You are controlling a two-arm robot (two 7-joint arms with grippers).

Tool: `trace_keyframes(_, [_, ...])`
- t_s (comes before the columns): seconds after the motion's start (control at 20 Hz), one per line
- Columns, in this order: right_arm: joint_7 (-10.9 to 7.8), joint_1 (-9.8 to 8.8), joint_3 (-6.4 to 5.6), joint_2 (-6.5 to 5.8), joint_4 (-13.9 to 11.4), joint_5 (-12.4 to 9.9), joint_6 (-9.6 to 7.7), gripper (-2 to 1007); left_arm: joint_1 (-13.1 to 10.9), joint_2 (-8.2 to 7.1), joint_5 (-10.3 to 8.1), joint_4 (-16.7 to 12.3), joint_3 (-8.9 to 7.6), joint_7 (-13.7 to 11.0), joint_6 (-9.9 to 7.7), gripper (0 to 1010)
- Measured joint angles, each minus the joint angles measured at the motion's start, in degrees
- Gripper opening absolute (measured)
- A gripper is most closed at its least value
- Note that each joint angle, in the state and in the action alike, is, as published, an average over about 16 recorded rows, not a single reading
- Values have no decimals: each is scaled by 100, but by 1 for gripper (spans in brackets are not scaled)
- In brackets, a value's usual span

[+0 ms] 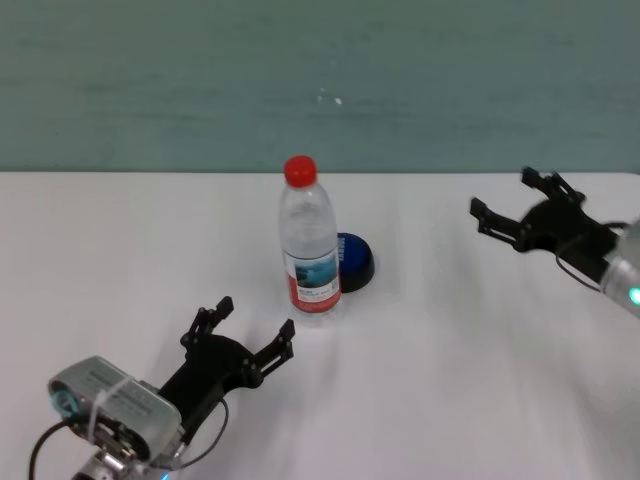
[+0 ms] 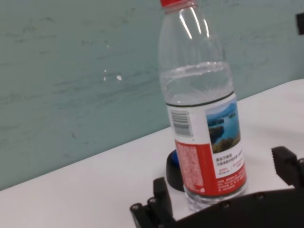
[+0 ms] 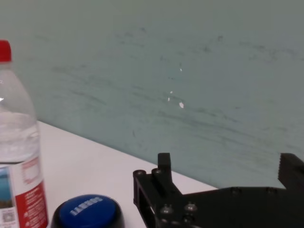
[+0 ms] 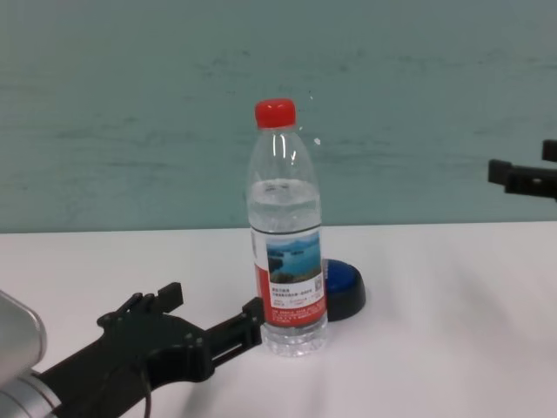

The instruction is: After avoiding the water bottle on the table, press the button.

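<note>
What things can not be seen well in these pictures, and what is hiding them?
- The button: in the head, chest and left wrist views the water bottle covers one side of it.
- The bottle's cap: the picture's edge cuts it off in the left wrist view.
- The left gripper, open: only its fingers show in the left wrist view.
- The right gripper, open: the edge crops it in the chest view.

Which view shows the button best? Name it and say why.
The right wrist view: the button shows its blue top unobstructed beside the water bottle. In the head, chest and left wrist views, the bottle partly hides it.
</note>
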State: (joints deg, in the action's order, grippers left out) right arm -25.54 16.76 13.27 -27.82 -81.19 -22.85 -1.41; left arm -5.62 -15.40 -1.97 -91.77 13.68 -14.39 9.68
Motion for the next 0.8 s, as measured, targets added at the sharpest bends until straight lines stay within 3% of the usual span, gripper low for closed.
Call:
trace_keyframes(0.2, [192, -552, -171, -84, -609, -109, 5, 1003, 0, 0, 0, 0, 0, 0, 0, 1000])
trace_keyframes(0.4, [361, -1033, -293, -94, -1109, -182, 31, 1003, 0, 0, 0, 0, 0, 0, 0, 1000])
trace_keyframes(0.8, [523, -1679, -320, 47, -1675, -213, 194, 1003, 0, 0, 0, 0, 0, 0, 0, 1000])
